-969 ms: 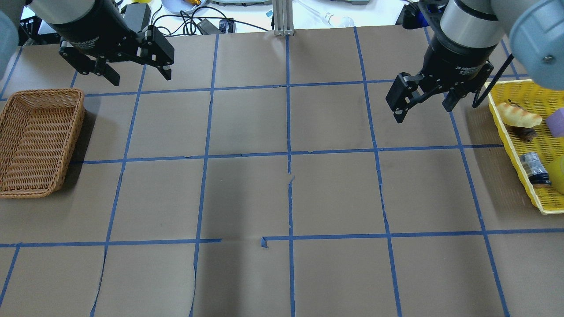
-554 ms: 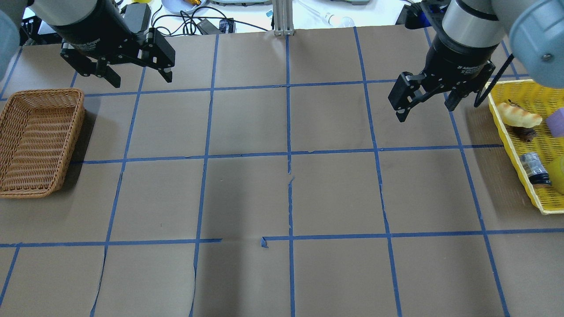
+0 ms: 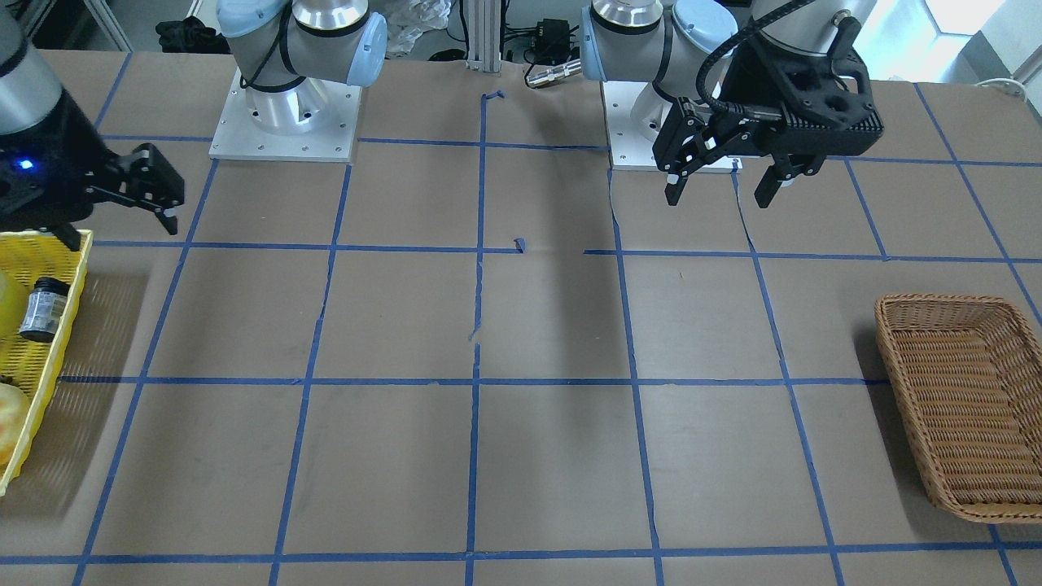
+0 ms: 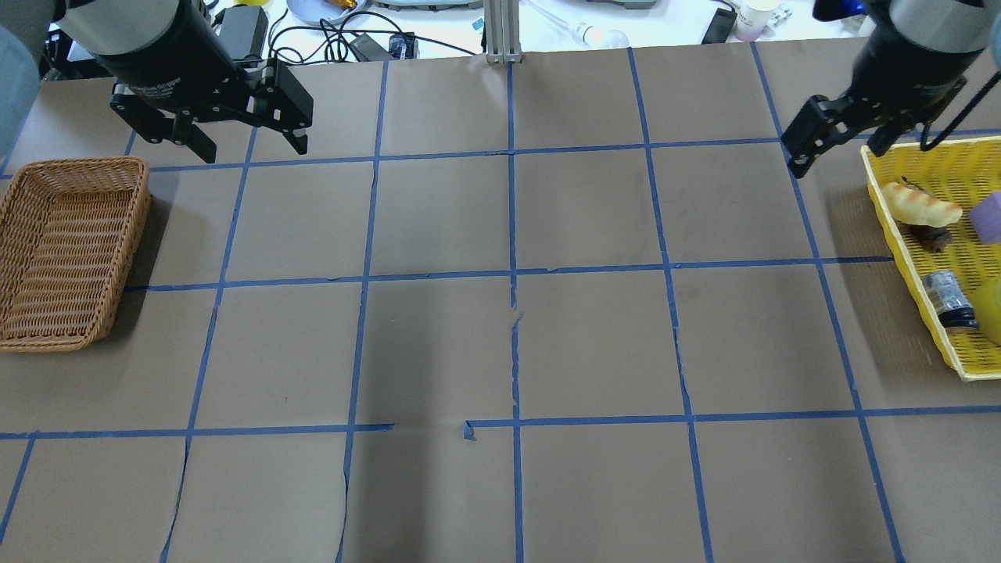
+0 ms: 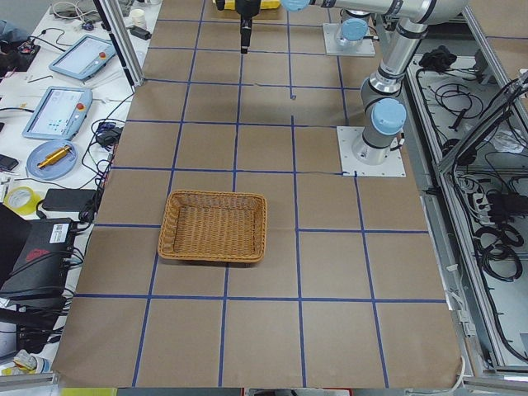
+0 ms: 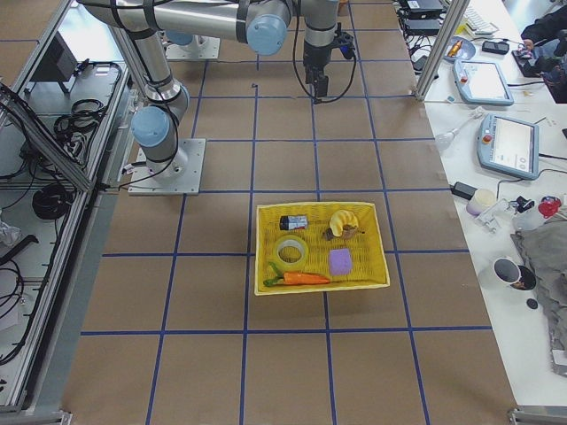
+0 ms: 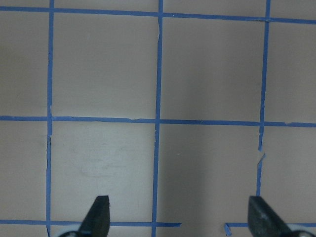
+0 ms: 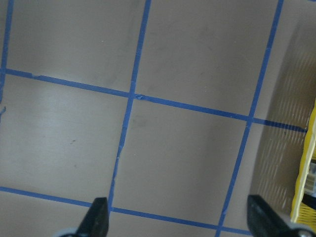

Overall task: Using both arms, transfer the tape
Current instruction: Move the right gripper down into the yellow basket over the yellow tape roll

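Observation:
The tape (image 6: 290, 251), a translucent yellow roll with a pale core, lies flat in the yellow basket (image 6: 262, 266) beside a small dark bottle (image 6: 293, 222). In the overhead view only its edge (image 4: 992, 311) shows at the frame's right border. My right gripper (image 4: 838, 156) is open and empty. It hovers at the basket's far left corner, outside the rim, well away from the tape, and also shows in the front view (image 3: 122, 232). My left gripper (image 4: 254, 148) is open and empty above the table's far left, beyond the wicker basket (image 4: 70, 250).
The yellow basket (image 4: 912, 258) also holds a banana (image 4: 921, 205), a purple block (image 4: 987, 216) and a carrot (image 6: 304, 278). The wicker basket (image 3: 961, 407) is empty. Blue tape strips form a grid on the brown table (image 4: 508, 344). Cables and devices lie beyond the far edge.
My right gripper has moved right and away from me, from over the table to the yellow basket's far corner. My left gripper has hardly moved.

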Robot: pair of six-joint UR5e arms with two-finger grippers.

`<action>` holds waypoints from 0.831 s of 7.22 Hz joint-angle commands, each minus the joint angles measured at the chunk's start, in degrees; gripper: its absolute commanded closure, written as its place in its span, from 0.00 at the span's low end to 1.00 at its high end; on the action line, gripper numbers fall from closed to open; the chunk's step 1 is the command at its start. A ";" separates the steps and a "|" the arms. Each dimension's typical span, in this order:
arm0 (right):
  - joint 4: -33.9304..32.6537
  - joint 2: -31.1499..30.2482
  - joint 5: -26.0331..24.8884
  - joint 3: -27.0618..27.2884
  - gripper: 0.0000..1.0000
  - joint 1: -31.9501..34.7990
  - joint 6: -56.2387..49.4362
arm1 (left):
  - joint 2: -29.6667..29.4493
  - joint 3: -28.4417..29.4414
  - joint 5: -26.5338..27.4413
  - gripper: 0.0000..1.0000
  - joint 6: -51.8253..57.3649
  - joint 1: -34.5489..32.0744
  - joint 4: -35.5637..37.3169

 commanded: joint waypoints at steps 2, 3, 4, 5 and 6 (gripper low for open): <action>-9.24 8.22 -0.18 0.69 0.00 -18.36 -24.09 | 0.12 -0.03 -0.11 0.00 -0.01 0.00 0.05; -13.31 11.92 -0.18 2.17 0.00 -21.54 -30.78 | 0.21 -0.03 -0.02 0.00 -0.01 0.00 0.05; -17.87 14.48 0.17 4.36 0.00 -26.09 -33.37 | 0.21 -0.12 -0.02 0.00 -0.01 0.00 -0.03; -22.79 16.68 -1.48 6.91 0.00 -27.01 -35.75 | 0.21 -0.04 -0.02 0.00 -0.01 0.00 0.05; -26.75 18.01 -7.33 9.46 0.00 -27.80 -37.43 | 0.21 -0.03 -0.11 0.00 -0.01 0.00 0.05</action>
